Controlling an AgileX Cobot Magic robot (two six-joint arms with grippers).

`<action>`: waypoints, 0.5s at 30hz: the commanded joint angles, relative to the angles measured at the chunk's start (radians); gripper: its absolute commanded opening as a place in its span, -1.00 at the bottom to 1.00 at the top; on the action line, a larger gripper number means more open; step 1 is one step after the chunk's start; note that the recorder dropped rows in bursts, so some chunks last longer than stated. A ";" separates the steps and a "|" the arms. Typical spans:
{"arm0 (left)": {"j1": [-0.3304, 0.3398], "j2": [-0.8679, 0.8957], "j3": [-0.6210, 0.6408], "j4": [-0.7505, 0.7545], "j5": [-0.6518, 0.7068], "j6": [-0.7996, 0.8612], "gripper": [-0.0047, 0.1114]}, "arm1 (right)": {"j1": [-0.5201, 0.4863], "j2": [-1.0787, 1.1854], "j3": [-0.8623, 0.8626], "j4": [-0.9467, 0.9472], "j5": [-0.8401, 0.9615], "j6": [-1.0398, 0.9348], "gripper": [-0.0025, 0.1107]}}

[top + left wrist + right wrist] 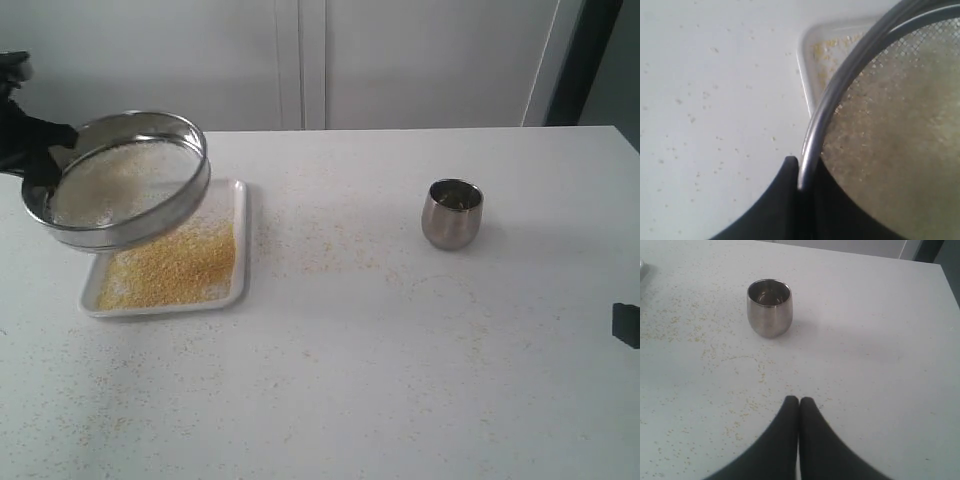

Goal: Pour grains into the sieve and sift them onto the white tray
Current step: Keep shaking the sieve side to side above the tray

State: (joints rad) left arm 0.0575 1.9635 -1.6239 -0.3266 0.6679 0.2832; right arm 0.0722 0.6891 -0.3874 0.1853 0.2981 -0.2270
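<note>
The left gripper (802, 170) is clamping the rim of the sieve (125, 185), with its jaws closed on the steel ring, one finger outside and one inside. It is holding the sieve in the air, tilted so that the open side is facing the exterior camera. The sieve is hanging over the far end of the white tray (240, 285) and hiding that end from view, so whether its lower edge is touching the tray cannot be told. The grains (120, 180) lying on the mesh are looking pale and whitish, and in the left wrist view the wire weave is showing through them near the rim. Below, a yellow-tan heap (175, 265) is covering most of the tray, thinning toward the near left corner. The tray is sitting flat on the white table (400, 390), on its left side. Loose specks (320, 262) are lying scattered over the table, thickest just beside the tray's right edge and running on toward the middle. A small steel cup (452, 213) is standing upright well apart from the tray, on the right side of the table, with nothing between the two but those specks. The right gripper (799, 402) is hovering well above the table near the cup, its two dark fingers pressed together and gripping nothing, and the bare, speckled surface is lying between its tips and the cup.
</note>
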 commanded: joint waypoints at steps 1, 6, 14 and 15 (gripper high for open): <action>-0.101 -0.026 0.037 0.030 0.015 0.113 -0.92 | -0.003 0.000 -0.005 0.001 -0.007 -0.005 -0.96; 0.023 -0.045 0.042 0.081 -0.028 -0.172 -0.92 | -0.003 0.000 -0.005 0.001 -0.007 -0.005 -0.96; -0.049 -0.034 0.017 0.346 -0.025 -0.357 -0.92 | -0.003 0.000 -0.005 0.001 -0.007 -0.005 -0.96; -0.017 -0.034 0.012 0.249 -0.021 -0.362 -0.92 | -0.003 0.000 -0.005 0.001 -0.007 -0.005 -0.96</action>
State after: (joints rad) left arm -0.0555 1.9465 -1.5834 -0.0759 0.6633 0.1031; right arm 0.0722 0.6891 -0.3874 0.1853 0.2981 -0.2270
